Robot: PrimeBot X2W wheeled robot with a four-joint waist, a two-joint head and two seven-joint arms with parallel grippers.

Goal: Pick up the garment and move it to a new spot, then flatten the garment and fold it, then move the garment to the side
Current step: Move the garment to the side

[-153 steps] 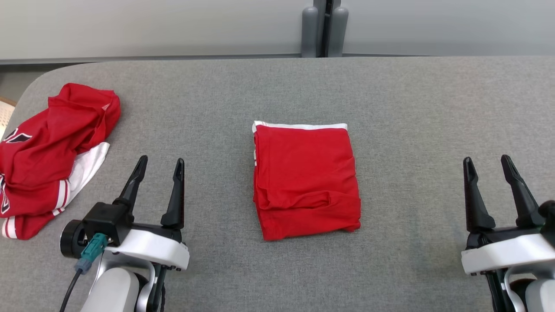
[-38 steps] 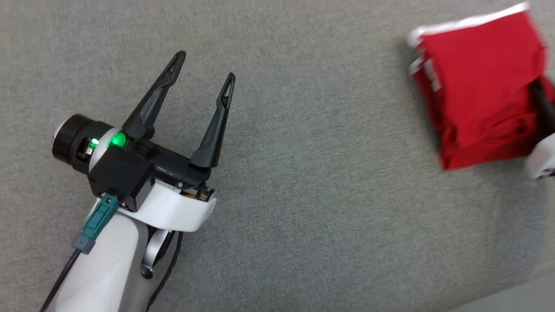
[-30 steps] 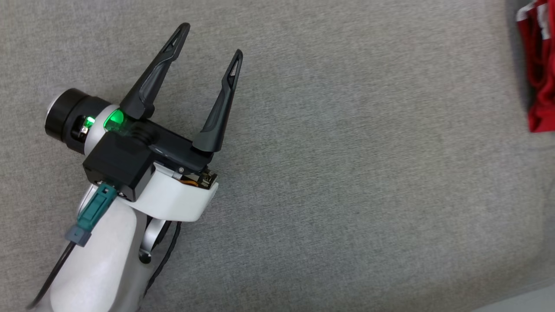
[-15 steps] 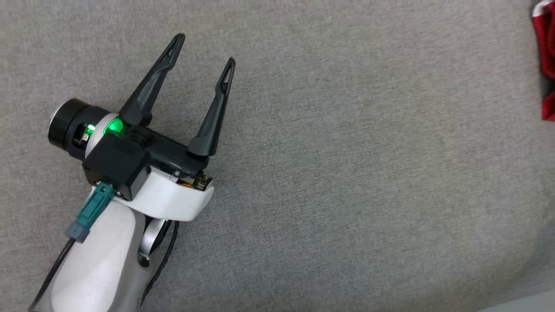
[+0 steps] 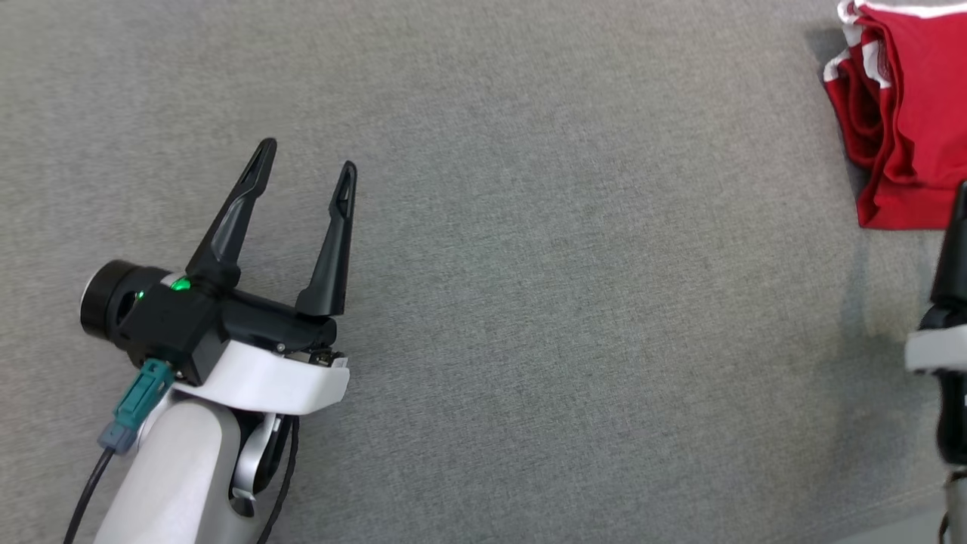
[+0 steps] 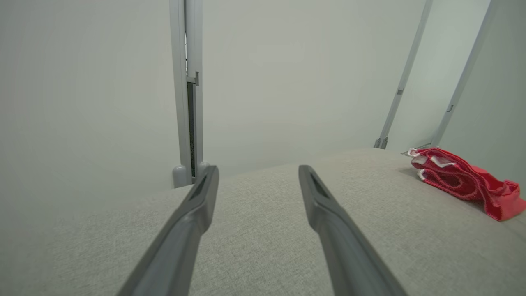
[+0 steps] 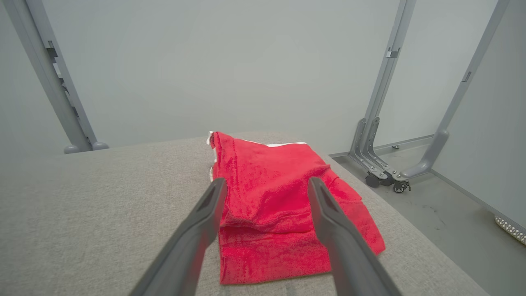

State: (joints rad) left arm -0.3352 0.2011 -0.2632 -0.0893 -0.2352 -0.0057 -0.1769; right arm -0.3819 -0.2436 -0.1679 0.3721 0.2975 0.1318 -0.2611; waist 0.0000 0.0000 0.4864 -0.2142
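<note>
The grey padded table (image 5: 574, 302) bears the folded red garment (image 5: 914, 113) at two o'clock in the head view, wheeled frame legs (image 7: 378, 164) beyond. The right gripper (image 7: 266, 183), at the garment's six o'clock, and left gripper (image 5: 306, 155), at eight o'clock, gape empty.

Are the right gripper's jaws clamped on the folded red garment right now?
No, the right gripper has its jaws spread wide, and the folded red cloth garment lies flat on the grey fabric tabletop.

Garment (image 5: 906, 113) lies on table (image 5: 566, 302), far right, near the table's right edge. Left hand (image 5: 307, 155) is over the table's left part, well apart from garment. Right hand (image 7: 266, 183) is at garment's near edge, fingers pointing over it.
</note>
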